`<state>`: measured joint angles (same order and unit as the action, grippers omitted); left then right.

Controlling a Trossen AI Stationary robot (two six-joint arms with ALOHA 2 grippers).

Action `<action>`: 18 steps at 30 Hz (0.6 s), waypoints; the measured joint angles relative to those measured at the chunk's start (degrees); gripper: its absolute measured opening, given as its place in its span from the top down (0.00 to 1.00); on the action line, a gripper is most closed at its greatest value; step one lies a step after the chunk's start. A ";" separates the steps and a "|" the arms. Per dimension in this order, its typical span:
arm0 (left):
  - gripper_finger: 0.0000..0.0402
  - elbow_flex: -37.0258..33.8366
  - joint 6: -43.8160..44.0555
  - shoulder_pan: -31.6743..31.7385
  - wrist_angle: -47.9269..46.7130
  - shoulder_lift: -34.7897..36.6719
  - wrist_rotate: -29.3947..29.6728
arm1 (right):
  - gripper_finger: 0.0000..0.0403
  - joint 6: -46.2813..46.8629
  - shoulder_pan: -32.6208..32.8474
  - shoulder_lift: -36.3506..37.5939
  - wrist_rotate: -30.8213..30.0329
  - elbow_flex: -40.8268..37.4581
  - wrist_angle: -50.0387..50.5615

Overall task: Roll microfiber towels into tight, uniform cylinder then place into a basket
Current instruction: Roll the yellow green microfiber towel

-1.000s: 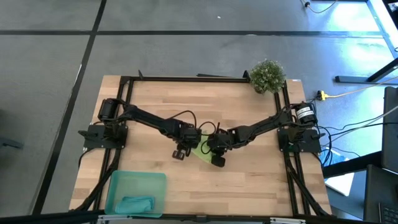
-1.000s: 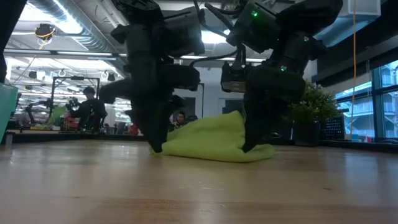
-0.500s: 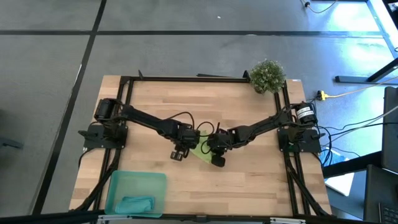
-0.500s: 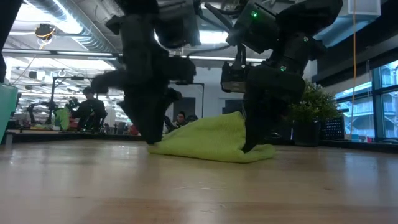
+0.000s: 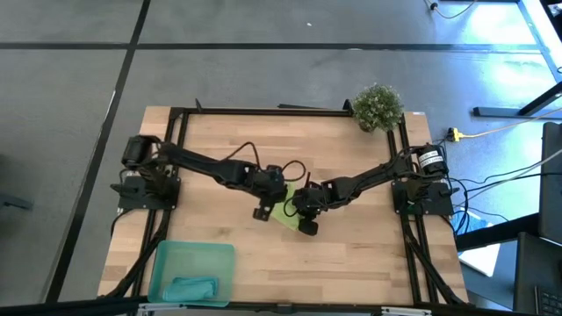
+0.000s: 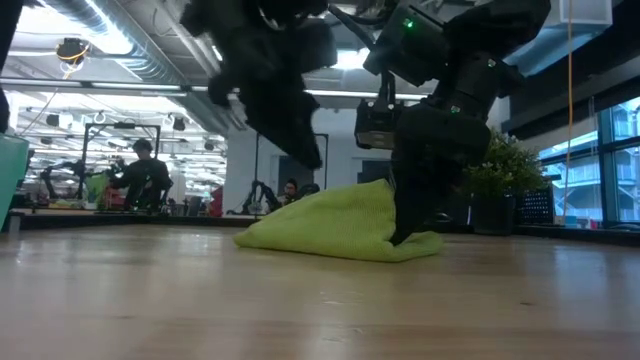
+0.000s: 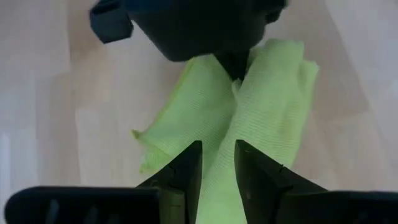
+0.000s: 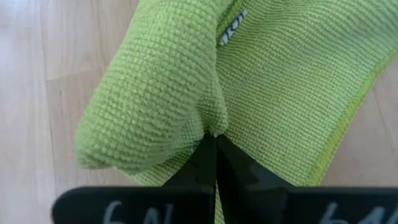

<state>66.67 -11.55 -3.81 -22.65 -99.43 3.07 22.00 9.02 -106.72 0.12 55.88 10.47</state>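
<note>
Both dark arms reach inward to the middle of the pale wooden table (image 5: 351, 158). The right gripper (image 6: 400, 236) points down at the table surface, fingers pinched together on a fold of the crumpled lime yellow-green microfiber towel (image 6: 335, 228). The left gripper (image 6: 305, 150) is raised clear above the towel's other end, its fingers (image 7: 186, 171) slightly parted and holding nothing. Bare table lies open all round the towel. The shallow translucent teal-green plastic basket (image 5: 167, 256) sits at the near-left corner, well apart, with the teal blue-green towel (image 5: 191, 287) inside. A small white tag (image 8: 232, 28) on the lime towel carries dark print, unreadable.
</note>
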 joint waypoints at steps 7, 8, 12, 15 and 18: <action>0.78 -0.02 -3.92 0.29 4.60 -6.49 -3.06 | 0.99 0.00 0.00 0.00 0.02 0.00 -0.01; 0.78 -0.04 -4.05 0.13 5.12 -7.03 -3.94 | 0.99 0.00 0.00 0.00 0.07 0.00 0.01; 0.78 -0.04 -5.50 -0.35 7.07 -7.92 -8.05 | 0.98 0.00 0.00 0.00 0.11 0.00 0.01; 0.78 -0.04 -6.90 -0.44 7.31 -8.90 -10.45 | 0.98 0.00 0.00 0.00 0.07 0.00 0.01; 0.78 -0.01 -7.06 -0.40 7.74 -9.40 -11.53 | 0.98 0.08 0.00 0.00 0.07 0.00 0.02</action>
<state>66.67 -18.61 -4.21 -14.91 -108.83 -8.46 22.08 9.02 -106.72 0.19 55.88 10.49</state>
